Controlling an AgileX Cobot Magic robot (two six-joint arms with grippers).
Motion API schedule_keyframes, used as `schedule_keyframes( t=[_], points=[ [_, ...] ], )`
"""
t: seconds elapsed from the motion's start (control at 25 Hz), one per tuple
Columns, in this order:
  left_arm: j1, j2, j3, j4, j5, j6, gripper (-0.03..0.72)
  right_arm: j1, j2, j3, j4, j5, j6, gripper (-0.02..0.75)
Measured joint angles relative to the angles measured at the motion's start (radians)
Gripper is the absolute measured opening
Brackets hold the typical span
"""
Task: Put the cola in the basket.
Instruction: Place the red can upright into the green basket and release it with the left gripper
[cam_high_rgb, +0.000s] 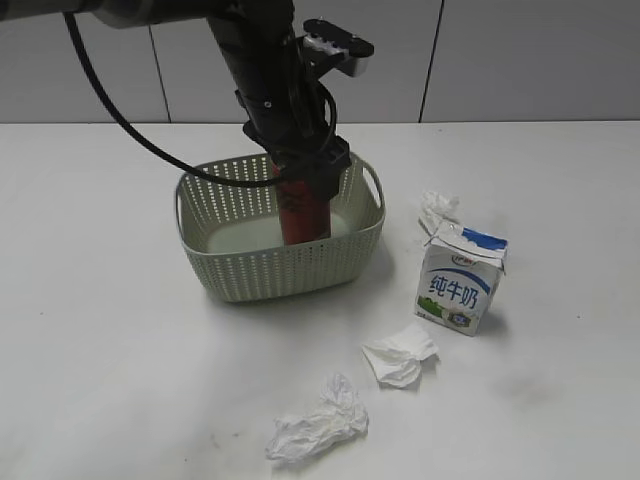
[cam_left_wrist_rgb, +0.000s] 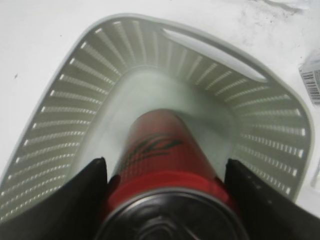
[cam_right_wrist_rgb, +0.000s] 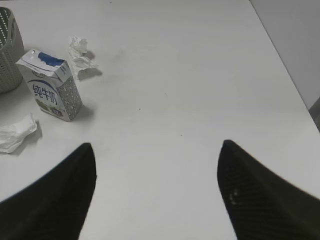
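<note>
The cola (cam_high_rgb: 303, 215) is a slim red can standing upright inside the pale green basket (cam_high_rgb: 270, 275), toward its right side, with its base at or near the floor. My left gripper (cam_high_rgb: 305, 175) reaches down from above and is shut on the can's upper part. In the left wrist view the cola (cam_left_wrist_rgb: 160, 150) sits between the two black fingers of the left gripper (cam_left_wrist_rgb: 166, 161), with the basket (cam_left_wrist_rgb: 75, 100) around it. My right gripper (cam_right_wrist_rgb: 157, 145) is open and empty over bare table. It does not show in the exterior view.
A white-and-blue milk carton (cam_high_rgb: 458, 285) stands right of the basket; it also shows in the right wrist view (cam_right_wrist_rgb: 50, 87). Crumpled tissues lie behind the carton (cam_high_rgb: 438, 210), in front of the basket (cam_high_rgb: 400, 357) and near the front edge (cam_high_rgb: 318, 420).
</note>
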Motion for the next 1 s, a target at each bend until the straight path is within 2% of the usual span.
schedule_keyframes(
  t=[0.08,0.16,0.24,0.44,0.6,0.84,1.0],
  points=[
    [0.000,0.000,0.000,0.000,0.000,0.000,0.559,0.000,0.000,0.000,0.000,0.000,0.000,0.571],
    [0.000,0.000,-0.006,0.002,-0.001,0.000,0.633,0.000,0.000,0.000,0.000,0.000,0.000,0.571],
    [0.000,0.000,-0.019,-0.001,0.014,0.001,0.650,0.000,0.000,0.000,0.000,0.000,0.000,0.571],
    [0.000,0.000,-0.109,-0.002,0.131,0.001,0.652,0.000,0.000,0.000,0.000,0.000,-0.001,0.571],
    [0.000,-0.017,-0.177,-0.003,0.153,-0.001,0.649,0.000,0.000,0.000,0.000,0.000,-0.001,0.571],
    [0.008,-0.098,-0.190,-0.017,0.158,-0.008,0.621,0.000,0.000,0.000,0.000,0.000,0.000,0.571],
    [0.056,-0.143,-0.190,-0.022,0.160,-0.033,0.594,0.000,0.000,0.000,0.000,0.000,0.000,0.571]
  ],
)
